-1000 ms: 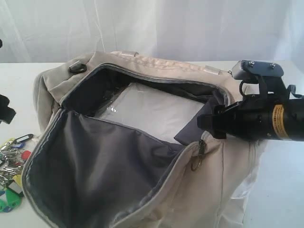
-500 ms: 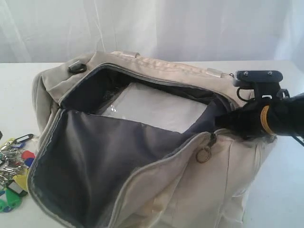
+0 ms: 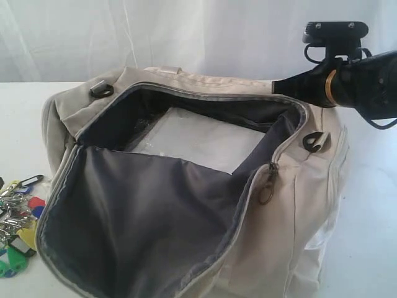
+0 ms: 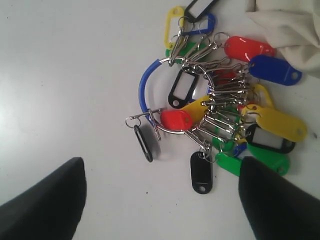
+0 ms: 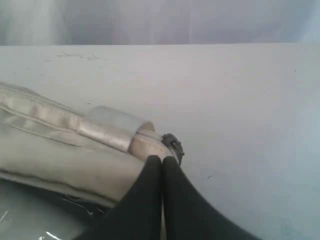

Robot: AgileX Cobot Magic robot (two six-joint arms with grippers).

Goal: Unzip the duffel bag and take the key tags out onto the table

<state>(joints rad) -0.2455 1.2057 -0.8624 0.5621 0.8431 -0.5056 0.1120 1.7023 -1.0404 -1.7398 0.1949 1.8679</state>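
Directly beneath the left hand [image 4: 160, 165] the key tags [image 4: 220, 110] lie on the white table [image 4: 60, 75], a loose bunch of yellow, red, blue, green and black plastic tags joined by metal rings and clips. The left hand's two dark fingers [image 4: 45, 205] are spread wide and hold nothing. They hang above the table on either side of the bunch without touching it. Just past the tags on the side away from the hand, a fold of the cream duffel bag [image 3: 298, 205] comes into the left wrist view.

The bag lies unzipped with its top gaping. The near flap is turned down and shows the dark grey lining [image 3: 142, 217]. A metal zipper pull [image 3: 268, 186] hangs at the near edge of the opening, below and nearer than the right hand [image 3: 277, 85]. A dark strap ring [image 3: 313, 141] sits on the end of the bag almost under that hand. Deep inside the bag lies a flat pale thing in shiny clear wrapping [image 3: 198, 139].

The right hand is above the far rim of the bag, at the zipper's end. Its black fingers [image 5: 150, 200] are pressed together with nothing seen between them. Their tips are just beside a small dark metal piece [image 5: 172, 145] at the end of the zipper; whether they touch it cannot be told. Beyond this hand there is bare table, then a white curtain [image 3: 186, 31].
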